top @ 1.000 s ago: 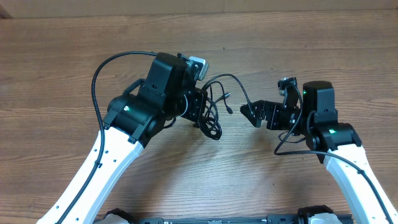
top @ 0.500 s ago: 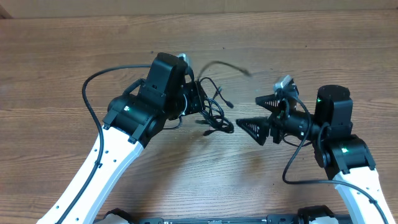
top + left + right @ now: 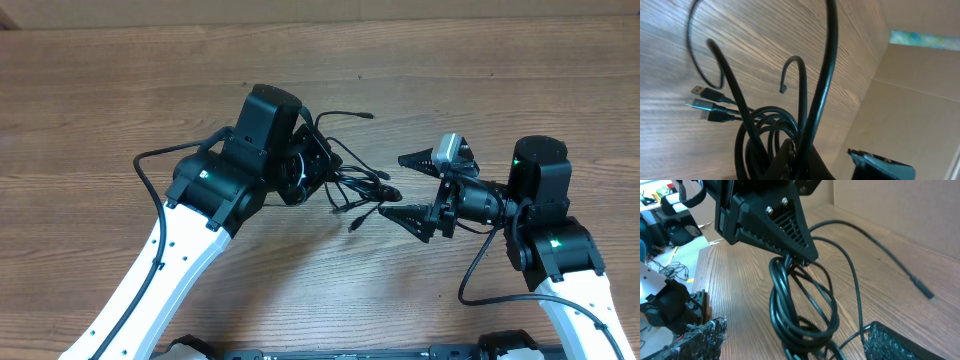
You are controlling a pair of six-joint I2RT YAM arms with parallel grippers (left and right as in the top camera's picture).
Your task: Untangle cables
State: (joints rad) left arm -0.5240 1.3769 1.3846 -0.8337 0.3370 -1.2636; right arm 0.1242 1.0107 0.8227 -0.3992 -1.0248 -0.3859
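The cables (image 3: 355, 187) are a bundle of thin black cords with loose plug ends, hanging well above the wooden table. My left gripper (image 3: 312, 172) is shut on the bundle's left side. In the left wrist view the coil (image 3: 765, 135) rises from the jaws (image 3: 800, 161), with plugs (image 3: 702, 104) hanging above the wood. My right gripper (image 3: 408, 190) is open wide, its two fingers either side of the bundle's right tip without touching it. In the right wrist view the coil (image 3: 800, 310) hangs between my fingers (image 3: 795, 342) below the left gripper (image 3: 765, 220).
The wooden table (image 3: 120, 90) runs to a cardboard wall at the back (image 3: 320, 10). One loose cord end (image 3: 368, 117) sticks out behind the bundle. The thicker arm cords loop beside each arm (image 3: 150, 165) (image 3: 470, 280).
My right gripper let go of a cord end, turned, opened wide and moved in around the bundle's right tip. My left gripper swung the bundle to the right.
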